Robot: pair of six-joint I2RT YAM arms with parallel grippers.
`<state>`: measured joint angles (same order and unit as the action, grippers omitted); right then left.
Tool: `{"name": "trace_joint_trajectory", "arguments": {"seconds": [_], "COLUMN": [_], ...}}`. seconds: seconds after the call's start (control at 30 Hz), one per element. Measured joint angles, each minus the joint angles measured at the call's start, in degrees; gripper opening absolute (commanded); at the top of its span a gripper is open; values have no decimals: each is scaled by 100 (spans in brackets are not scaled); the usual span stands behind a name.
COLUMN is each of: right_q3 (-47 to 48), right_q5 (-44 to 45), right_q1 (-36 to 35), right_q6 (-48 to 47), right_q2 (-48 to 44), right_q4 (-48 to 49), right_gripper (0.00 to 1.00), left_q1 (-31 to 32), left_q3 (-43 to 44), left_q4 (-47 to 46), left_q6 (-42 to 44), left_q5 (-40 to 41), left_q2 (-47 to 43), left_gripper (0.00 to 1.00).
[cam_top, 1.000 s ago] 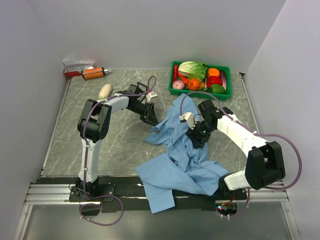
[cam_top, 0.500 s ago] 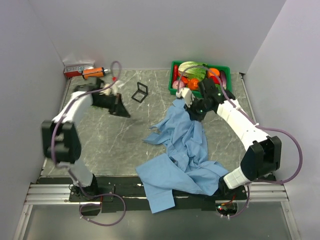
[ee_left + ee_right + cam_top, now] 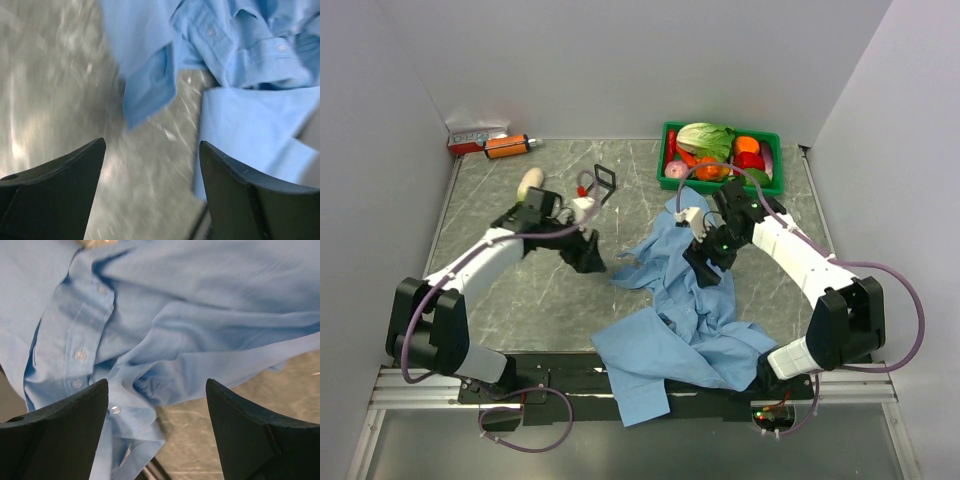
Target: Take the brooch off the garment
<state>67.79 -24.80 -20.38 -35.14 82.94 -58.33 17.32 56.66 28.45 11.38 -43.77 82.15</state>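
Left hand [image 3: 588, 255]: released, black fingers [image 3: 60, 170] spread wide with nothing between them. It hovers over bare grey marbled desk [image 3: 545, 305], left of centre in the overhead view.
Risk, left side: the nearest cloth is a loose blue cuff [image 3: 150, 95], upper middle of the left wrist view. A grab there would likely drag the whole shirt and fold it over the ornament.
Garment [image 3: 690, 320]: a large light blue button-up shirt of thin cloth. It is crumpled in a heap from the centre of the overhead view down over the lower edge of the desk.
Garment look: deep creases and overlapping layers. A placket with small white buttons [image 3: 80, 355] runs down the left of the right wrist view.
Brooch: the tiny coppery-pink ornament cannot be picked out in any view. Presumably it is somewhere in the folds.
Tan scrap [image 3: 95, 242]: at the top edge of the right wrist view. Too cropped to say whether it is the label or something else.
Right hand [image 3: 705, 265]: released, fingers parted, nothing held. It is low over the upper part of the shirt, right of centre.
Risk, right side: closing now would pinch cloth only, or a white button taken for the brooch. A pull on thin fabric could snag or tear at the pin.
Risk, upper right: the green plastic crate of vegetables [image 3: 772, 133] is near the right arm, so a wide swing could knock it.
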Motion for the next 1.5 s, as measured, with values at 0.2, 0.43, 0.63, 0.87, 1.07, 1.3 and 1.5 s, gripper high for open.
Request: {"name": "trace_joint_trajectory", "arguments": {"seconds": [0.2, 0.43, 0.63, 0.87, 1.07, 1.3, 1.5], "right_q3": [-249, -332, -708, -59, 1128, 1300, 752], "right_q5": [142, 407, 361, -612, -859, -874, -411], "right_q1": [-11, -11, 15, 492, 579, 579, 579], "right_q6": [-4, 15, 39, 22, -153, -332, -662], "right_q2": [-9, 44, 74, 514, 595, 651, 667], "right_q4": [-35, 151, 157, -192, -188, -400, -546], "right_gripper": [84, 76, 24, 0, 0, 40, 70], "left_q1": [1252, 1711, 1690, 1331, 24, -372, -391], "left_q3": [-61, -48, 111, -105, -343, -868, -1543], "left_q4": [-1290, -2205, -2319, -1552, -348, 1843, 3724], "left_q6": [562, 1123, 1296, 1423, 2122, 3565, 4374], "left_q5": [1093, 2332, 2577, 2393, 2452, 3101, 4127], "left_q2": [225, 1023, 1294, 199, -2109, -4306, -5731], "left_gripper": [80, 55, 1, 1, 1, 1, 28]}}
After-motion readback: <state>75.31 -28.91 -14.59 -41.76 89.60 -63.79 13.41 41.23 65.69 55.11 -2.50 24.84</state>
